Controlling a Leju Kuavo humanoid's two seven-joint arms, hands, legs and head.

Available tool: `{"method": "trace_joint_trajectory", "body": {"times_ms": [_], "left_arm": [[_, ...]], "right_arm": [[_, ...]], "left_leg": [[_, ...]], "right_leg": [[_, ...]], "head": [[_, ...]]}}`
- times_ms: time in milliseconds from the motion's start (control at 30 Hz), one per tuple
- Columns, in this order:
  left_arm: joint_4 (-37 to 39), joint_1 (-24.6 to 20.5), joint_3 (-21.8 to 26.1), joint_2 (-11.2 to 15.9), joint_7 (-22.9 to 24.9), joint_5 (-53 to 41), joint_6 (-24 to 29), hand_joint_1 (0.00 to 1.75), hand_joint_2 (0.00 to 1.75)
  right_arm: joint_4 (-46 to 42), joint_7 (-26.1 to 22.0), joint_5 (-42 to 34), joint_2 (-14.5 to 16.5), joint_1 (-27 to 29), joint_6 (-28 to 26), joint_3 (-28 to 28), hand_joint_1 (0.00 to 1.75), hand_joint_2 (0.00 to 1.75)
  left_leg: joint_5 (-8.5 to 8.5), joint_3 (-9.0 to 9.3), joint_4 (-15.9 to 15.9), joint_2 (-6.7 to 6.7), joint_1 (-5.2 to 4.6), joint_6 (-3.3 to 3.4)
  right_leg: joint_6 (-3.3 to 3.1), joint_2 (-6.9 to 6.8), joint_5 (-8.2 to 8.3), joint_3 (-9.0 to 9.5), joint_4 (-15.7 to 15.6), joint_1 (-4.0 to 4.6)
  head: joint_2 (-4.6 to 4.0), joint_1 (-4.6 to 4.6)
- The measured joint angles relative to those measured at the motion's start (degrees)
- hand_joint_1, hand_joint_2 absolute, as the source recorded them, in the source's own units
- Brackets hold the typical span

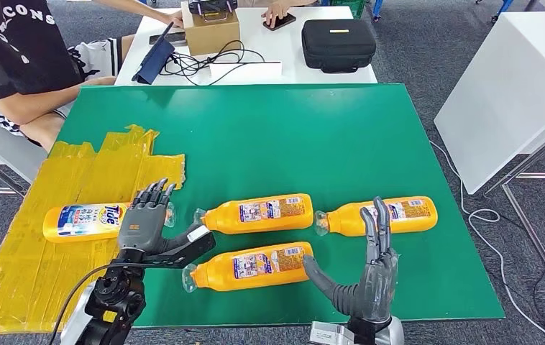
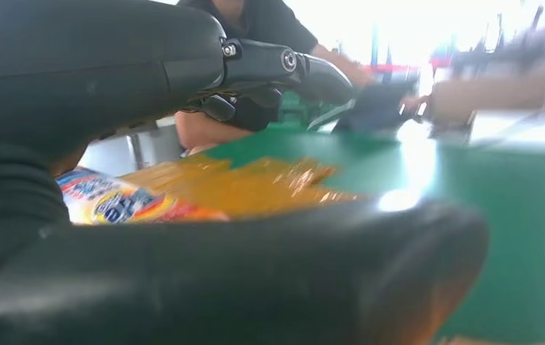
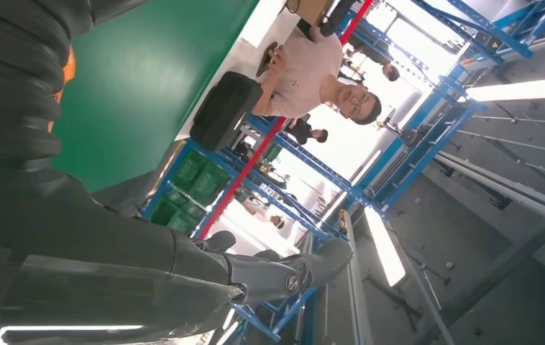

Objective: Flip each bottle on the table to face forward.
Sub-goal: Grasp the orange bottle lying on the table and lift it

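On the green desk [image 1: 269, 136] we note four bottles lying on their sides: the Tide bottle [image 1: 86, 221] on yellow tape [image 1: 47, 237], then three orange bottles [image 1: 259, 213], [image 1: 249, 267], [image 1: 379, 215] with back labels up. Left hand [image 1: 146, 224] hovers palm-down just right of the Tide bottle, fingers [image 1: 156, 192] spread and holding nothing. Right hand [image 1: 372, 277] stands upright beside the near orange bottle, fingers [image 1: 377, 226] straight, thumb apart, empty.

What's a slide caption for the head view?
Both robot hands, left and right, hover open over four orange bottles lying on the green table.
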Motion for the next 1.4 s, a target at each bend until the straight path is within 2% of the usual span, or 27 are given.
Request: {"method": "trace_joint_trajectory", "body": {"times_ms": [67,233,300,333,400,500,633,733,833,967,1033,1400], "left_arm": [[-2.9,0.8,0.1,0.0,-1.6,4.7,3.0,0.0,1.75],[-11.2,3.0,1.2,0.0,-9.4,22.3,13.2,0.0,1.75],[-13.3,4.5,1.5,0.0,-15.5,33.7,13.4,0.0,1.75],[-14.0,5.6,1.6,-0.1,-19.0,40.3,12.2,0.0,1.75],[-14.7,8.3,1.9,-0.2,-25.9,53.8,9.4,0.0,1.75],[-14.8,11.5,2.2,-0.4,-30.5,63.4,6.8,0.0,1.75],[-14.1,12.8,2.6,-0.3,-31.6,68.8,1.8,0.0,1.75],[-12.7,12.7,2.9,-0.3,-31.8,71.2,-1.0,0.0,1.75],[-11.1,12.1,3.0,-0.4,-31.8,72.1,-2.2,0.0,1.75],[-8.9,10.7,3.0,-0.5,-31.7,73.0,-3.2,0.0,1.75],[-8.0,10.2,3.0,-0.7,-31.5,73.3,-3.3,0.0,1.75],[-5.4,9.7,3.0,-1.0,-31.5,73.6,-3.4,0.0,1.75]], "right_arm": [[0.0,0.0,1.2,0.3,0.3,0.0,-0.3,0.0,1.75],[-0.6,-3.3,6.5,2.1,2.1,0.0,-3.4,0.0,1.75],[-1.2,-2.3,12.2,3.0,2.6,0.0,-6.0,0.0,1.75],[-1.3,0.6,15.9,2.9,2.6,0.0,-7.3,0.0,1.75],[-1.3,9.6,21.1,0.7,2.3,0.0,-9.2,0.0,1.75],[-0.4,20.3,21.1,-5.2,1.1,0.3,-10.5,0.0,1.75],[2.8,26.4,18.5,-12.7,-1.5,5.0,-10.9,0.0,1.75],[5.5,26.6,12.3,-17.4,-3.5,11.4,-11.5,0.0,1.75],[7.3,25.1,2.7,-20.1,-4.9,16.5,-12.7,0.0,1.75],[9.6,23.6,-17.0,-20.6,-7.6,23.3,-16.3,0.0,1.75],[10.4,23.5,-21.9,-20.8,-8.3,24.7,-18.3,0.0,1.75],[11.9,23.2,-23.5,-21.5,-8.4,24.7,-21.6,0.0,1.75]], "left_leg": [[0.0,-0.01,0.0,0.01,0.0,0.0],[-0.02,-0.02,0.0,0.01,0.0,0.0],[-0.03,-0.02,0.0,0.01,0.0,-0.01],[-0.04,-0.02,0.0,0.02,0.0,-0.02],[-0.05,-0.02,0.0,0.03,-0.01,-0.02],[-0.05,-0.07,0.0,-0.02,-0.08,0.0],[-0.02,-0.04,0.0,-0.05,-0.18,0.04],[-0.01,-0.03,0.0,-0.09,-0.18,0.05],[-0.01,-0.03,0.0,-0.09,-0.18,0.05],[-0.01,-0.02,0.0,-0.09,-0.16,0.05],[-0.01,-0.03,0.0,-0.11,-0.15,0.05],[-0.02,-0.06,0.0,-0.08,-0.12,0.04]], "right_leg": [[0.0,0.0,0.0,-0.01,0.0,0.0],[-0.01,0.0,-0.02,-0.03,0.0,0.0],[-0.02,0.0,-0.03,-0.03,0.0,0.01],[-0.02,0.01,-0.03,-0.02,0.0,0.01],[-0.02,0.01,-0.03,-0.04,0.0,-0.01],[0.0,-0.01,-0.02,-0.07,0.0,-0.08],[0.04,-0.02,0.01,-0.05,0.0,-0.21],[0.05,-0.04,0.02,-0.03,0.0,-0.22],[0.05,-0.04,0.02,-0.03,0.0,-0.19],[0.05,-0.04,0.01,-0.07,0.0,-0.16],[0.04,-0.04,0.01,-0.06,0.0,-0.13],[0.04,-0.04,0.0,-0.09,0.0,-0.09]], "head": [[0.0,0.0],[0.0,-0.01],[0.0,-0.02],[0.0,-0.03],[0.0,-0.03],[0.0,0.05],[0.0,0.05],[0.0,0.07],[0.0,0.06],[0.0,0.04],[0.0,0.05],[0.0,0.05]]}}
